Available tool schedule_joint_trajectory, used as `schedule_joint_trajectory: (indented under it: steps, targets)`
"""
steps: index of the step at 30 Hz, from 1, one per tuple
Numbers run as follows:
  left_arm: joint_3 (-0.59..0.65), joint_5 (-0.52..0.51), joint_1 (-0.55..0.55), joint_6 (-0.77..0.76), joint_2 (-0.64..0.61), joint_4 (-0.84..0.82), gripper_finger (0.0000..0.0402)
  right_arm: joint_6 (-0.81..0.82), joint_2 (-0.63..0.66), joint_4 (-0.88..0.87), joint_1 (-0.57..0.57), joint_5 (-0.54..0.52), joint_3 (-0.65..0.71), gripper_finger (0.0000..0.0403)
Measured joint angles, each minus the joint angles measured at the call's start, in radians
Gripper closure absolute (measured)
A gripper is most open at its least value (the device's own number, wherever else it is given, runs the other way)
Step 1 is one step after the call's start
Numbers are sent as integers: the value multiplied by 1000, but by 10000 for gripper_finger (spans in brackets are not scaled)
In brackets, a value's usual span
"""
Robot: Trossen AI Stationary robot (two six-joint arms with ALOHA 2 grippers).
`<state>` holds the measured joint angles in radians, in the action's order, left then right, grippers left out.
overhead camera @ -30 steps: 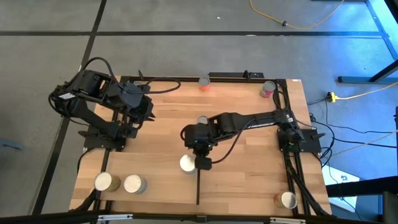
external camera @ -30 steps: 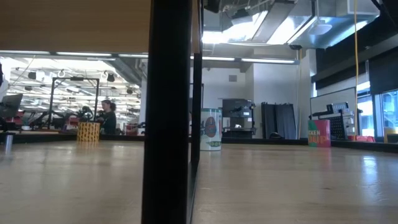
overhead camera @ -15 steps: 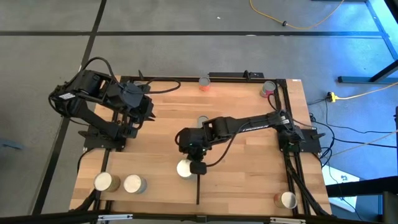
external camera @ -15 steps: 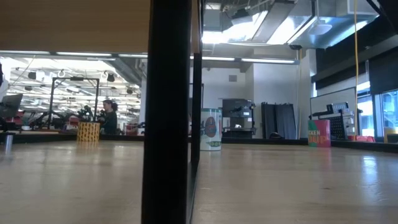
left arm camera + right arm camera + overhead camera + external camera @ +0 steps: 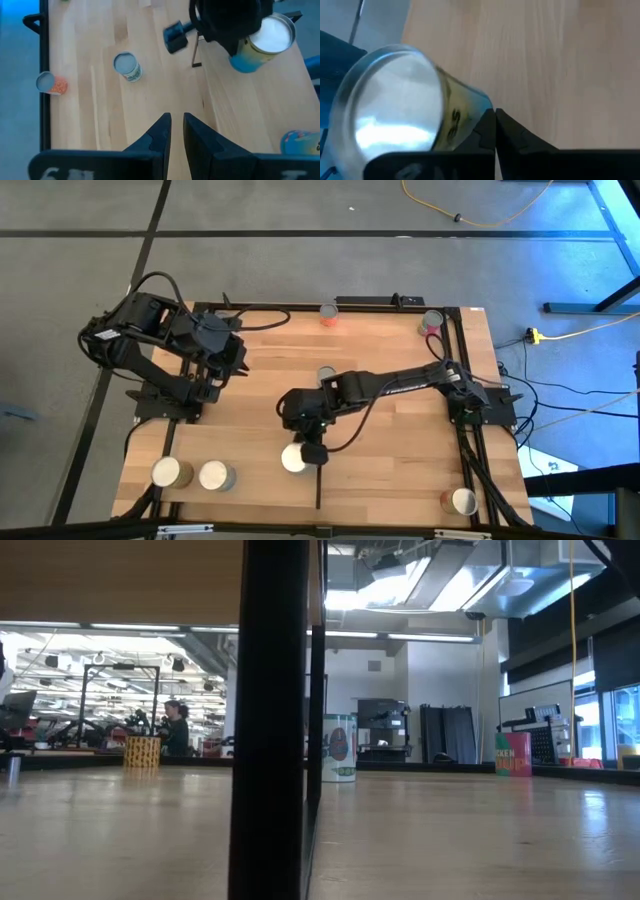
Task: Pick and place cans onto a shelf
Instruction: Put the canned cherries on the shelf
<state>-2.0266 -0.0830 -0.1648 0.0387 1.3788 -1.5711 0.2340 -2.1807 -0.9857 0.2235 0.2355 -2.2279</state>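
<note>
**Right pincer shut beside the can, not around it**

I had the right pincer (image 5: 312,452) low in the centre of the high view, jaws fully closed, touching the side of a blue-and-yellow-labelled can with a whitish round top (image 5: 293,459) that looked tilted. It gripped nothing. The left pincer (image 5: 228,358) waited upper left, fingers slightly apart, empty. I judged the can already on the shelf: I was pushing it further along with the shut jaws.
</note>
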Motion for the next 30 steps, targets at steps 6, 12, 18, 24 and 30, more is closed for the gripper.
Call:
schedule_joint_trajectory:
  steps: [6, 12, 18, 24, 30]
  targets:
    - [0, 0, 0, 50, 0, 0, 360, 24, 7, -165, 26, -17, -68, 403]
    - [0, 0, -1, 73, 0, 0, 360, 41, 7, -229, 55, 29, -74, 402]
    - [0, -3, -1, 20, 0, 0, 360, -23, 7, -223, 65, 27, -73, 403]
    - [0, -4, -13, 17, 0, 0, 360, -30, -2, -141, 66, 2, -71, 402]
    - [0, -4, -41, 29, 0, 0, 360, 1, -19, -15, 70, 1, -71, 402]
